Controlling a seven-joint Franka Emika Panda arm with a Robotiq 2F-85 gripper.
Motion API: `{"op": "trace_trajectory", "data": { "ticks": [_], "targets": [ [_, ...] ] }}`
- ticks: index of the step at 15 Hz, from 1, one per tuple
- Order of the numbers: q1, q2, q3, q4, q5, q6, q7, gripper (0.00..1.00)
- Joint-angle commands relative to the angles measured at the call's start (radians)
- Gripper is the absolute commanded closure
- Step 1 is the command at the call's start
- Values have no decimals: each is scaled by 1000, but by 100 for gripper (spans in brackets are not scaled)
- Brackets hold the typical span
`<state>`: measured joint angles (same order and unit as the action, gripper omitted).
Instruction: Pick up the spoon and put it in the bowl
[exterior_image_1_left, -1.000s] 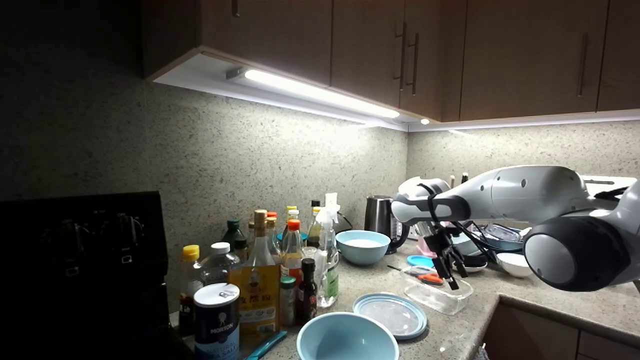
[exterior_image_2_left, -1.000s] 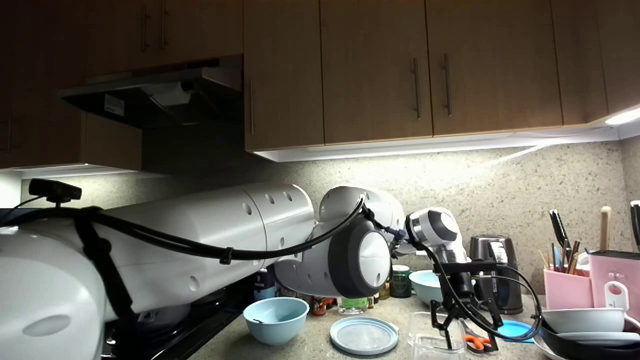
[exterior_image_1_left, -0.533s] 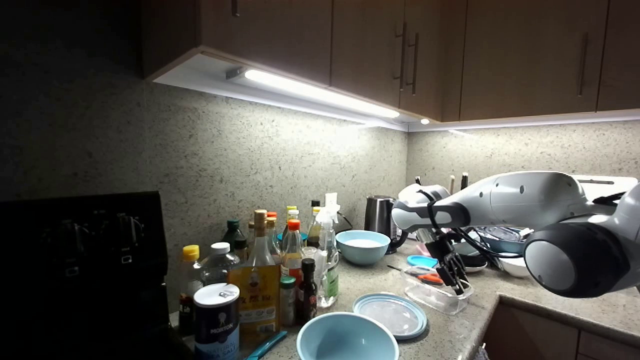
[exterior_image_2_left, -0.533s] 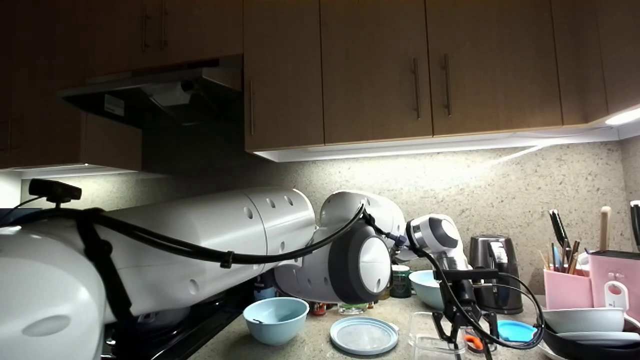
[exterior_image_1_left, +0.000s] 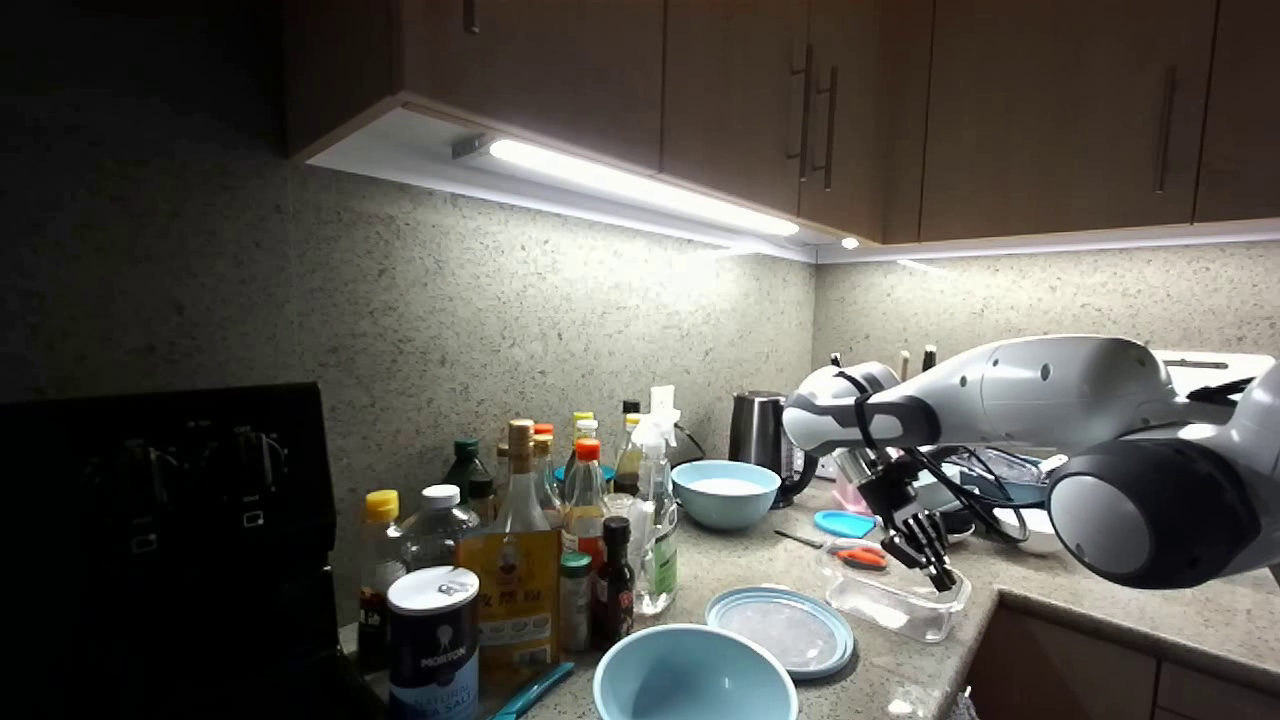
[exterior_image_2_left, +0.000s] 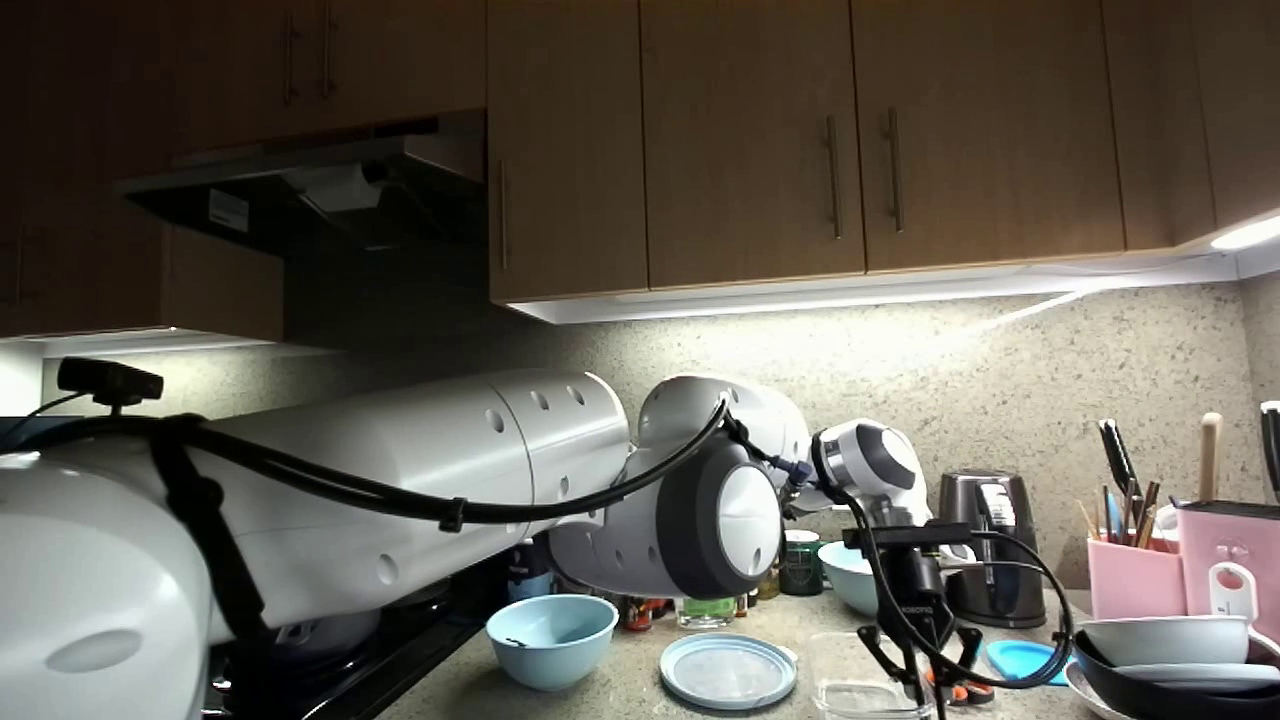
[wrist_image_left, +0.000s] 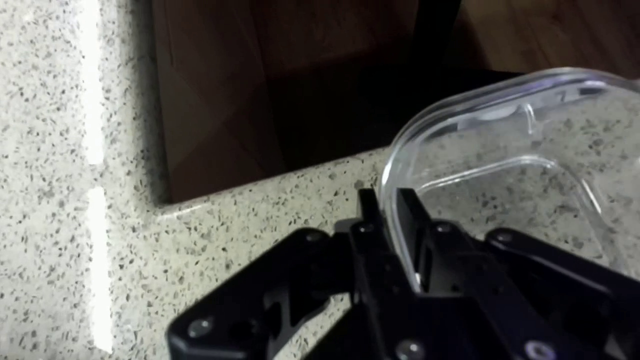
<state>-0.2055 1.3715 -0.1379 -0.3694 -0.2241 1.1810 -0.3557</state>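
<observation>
My gripper (wrist_image_left: 388, 197) is shut on the end wall of a clear plastic container (wrist_image_left: 530, 160), one finger outside it and one inside. In an exterior view the gripper (exterior_image_1_left: 940, 580) points down at a slant over the container's end nearest the counter's front edge. The wide pale teal-blue bowl (exterior_image_1_left: 697, 680) stands at the front of the counter, apart from the gripper; it also shows as the bowl (exterior_image_2_left: 553, 645) left of the container (exterior_image_2_left: 860, 690). I see no spoon; it is hidden or out of view.
Between bowl and container lies a round blue lid (exterior_image_1_left: 785, 630). Orange-handled scissors (exterior_image_1_left: 862, 558) and a flat blue dish (exterior_image_1_left: 843, 523) lie behind the container. Bottles (exterior_image_1_left: 520, 540) and another blue bowl (exterior_image_1_left: 727, 495) line the wall. Stacked dishes (exterior_image_2_left: 1170, 640) stand beyond. The counter edge (wrist_image_left: 270, 180) drops off close by.
The jaws have come together on the container's wall. My hand went down, then rose slightly and swung toward the counter edge. The container has shifted a little with it.
</observation>
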Motion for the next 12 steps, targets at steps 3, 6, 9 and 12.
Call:
{"op": "trace_trajectory", "data": {
  "ticks": [3, 6, 9, 12],
  "targets": [
    [-1, -48, 12, -40, 67, -189, 215, 91],
    [16, -44, -7, -21, 57, -195, 303, 91],
    [5, -63, 17, -27, 116, -263, 467, 91],
    [-9, -57, 55, -26, 210, -281, 647, 90]
  ]
}}
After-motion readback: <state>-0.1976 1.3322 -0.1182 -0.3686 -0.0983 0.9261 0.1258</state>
